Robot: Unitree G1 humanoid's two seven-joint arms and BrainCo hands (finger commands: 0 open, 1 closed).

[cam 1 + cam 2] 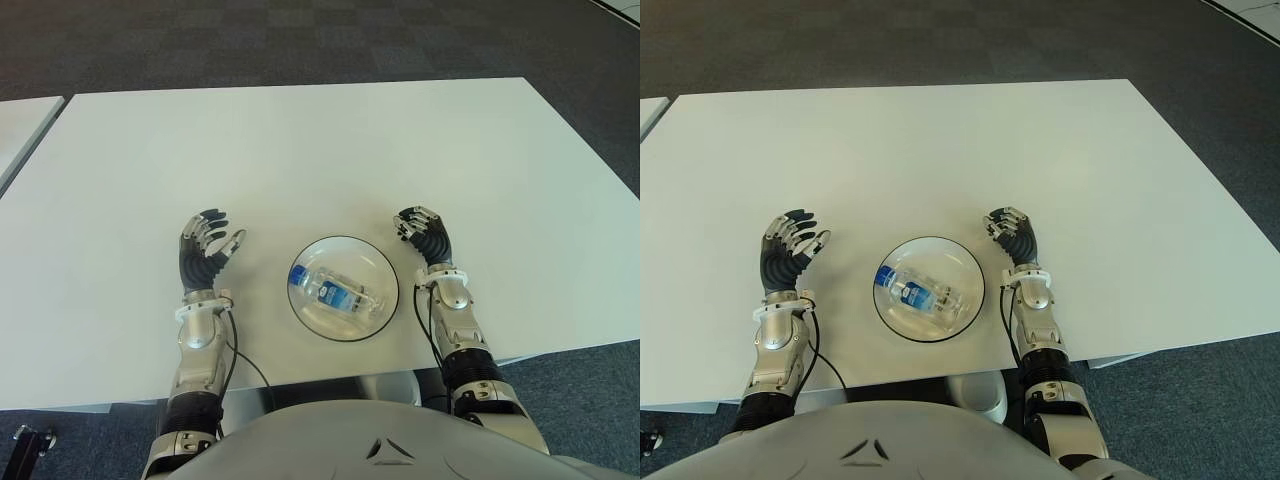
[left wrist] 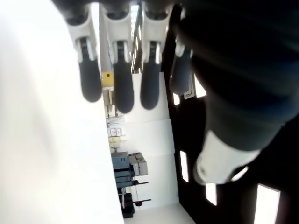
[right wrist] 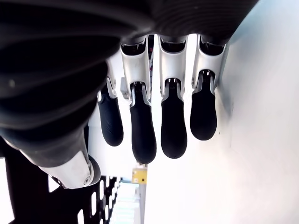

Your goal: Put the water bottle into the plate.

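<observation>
On the white table (image 1: 300,150), close to its near edge, sits the plate (image 1: 310,312), a clear round dish with a dark rim. That's the landmark for everything else. From the left eye, the bottle (image 1: 338,291) is lying on its side inside the plate, blue label facing up, resting on the dish floor and not poking over the rim. The left hand (image 1: 205,250) shows to the left of the plate, well clear of it, fingers spread loosely and holding nothing. The right hand (image 1: 424,234) shows just right of the plate, up near its far-right rim, fingers bent a bit but relaxed, nothing in it either. Can't tell if either palm actually touches the table.

Right eye, same deal from a slightly shifted spot: bottle down in the plate, one hand either side, neither touching the dish. Dark carpet (image 1: 940,40) runs beyond the table's far edge.

Left wrist cam: four dark fingertips (image 2: 124,91) hang apart from each other, thumb off to one side, with only white tabletop and some blurry room stuff behind them. Nothing gripped.

Right wrist cam: four black fingertips (image 3: 142,133) side by side with gaps between them, thumb set apart, white table alongside. Empty too.
</observation>
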